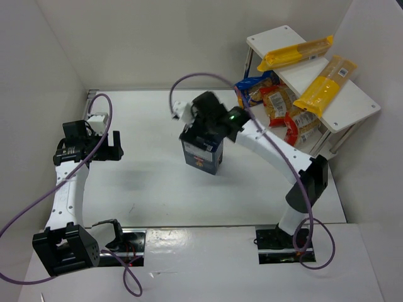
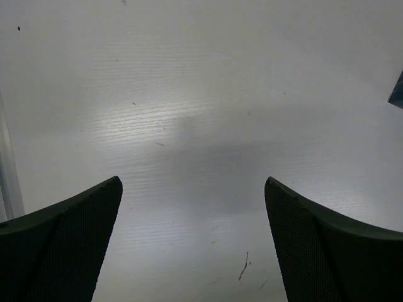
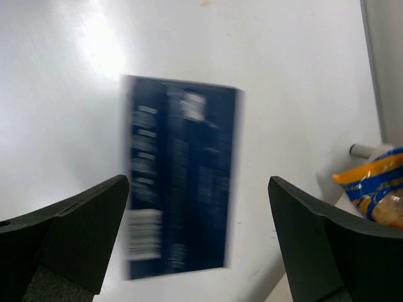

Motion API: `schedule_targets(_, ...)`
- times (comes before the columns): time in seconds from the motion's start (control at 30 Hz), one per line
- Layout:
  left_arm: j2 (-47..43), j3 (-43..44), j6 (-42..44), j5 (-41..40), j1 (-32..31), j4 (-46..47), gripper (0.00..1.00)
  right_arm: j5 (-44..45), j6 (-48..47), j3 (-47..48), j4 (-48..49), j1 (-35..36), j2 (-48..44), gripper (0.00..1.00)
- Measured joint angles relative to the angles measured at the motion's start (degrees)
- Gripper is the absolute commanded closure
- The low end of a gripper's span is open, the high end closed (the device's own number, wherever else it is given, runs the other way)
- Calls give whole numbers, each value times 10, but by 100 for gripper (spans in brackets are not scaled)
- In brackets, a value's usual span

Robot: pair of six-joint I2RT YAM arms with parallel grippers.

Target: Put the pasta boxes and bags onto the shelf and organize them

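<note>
I am holding my right hand (image 3: 197,189) wide open and empty just over the pasta box (image 1: 203,155), whose long axis is lying crosswise to the grip.

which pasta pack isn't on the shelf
The dark blue box, on the table below the right gripper. The yellow bags lie on the shelf's top board, the red and blue packets on its lower tier.
</note>
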Motion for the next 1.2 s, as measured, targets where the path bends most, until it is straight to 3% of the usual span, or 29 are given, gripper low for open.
schedule_targets(0.13, 0, 0, 0, 3, 0, 0, 1, -99, 6, 10, -6, -140, -3, 0)
schedule_targets(0.2, 0, 0, 1, 5, 0, 0, 1, -118, 7, 3, -12, -166, -7, 0)
schedule_targets(0.47, 0, 0, 2, 10, 0, -3, 1, -196, 7, -19, -32, -134, -24, 0)
schedule_targets(1.2, 0, 0, 2, 15, 0, -4, 1, -247, 7, -47, -34, -136, -30, 0)
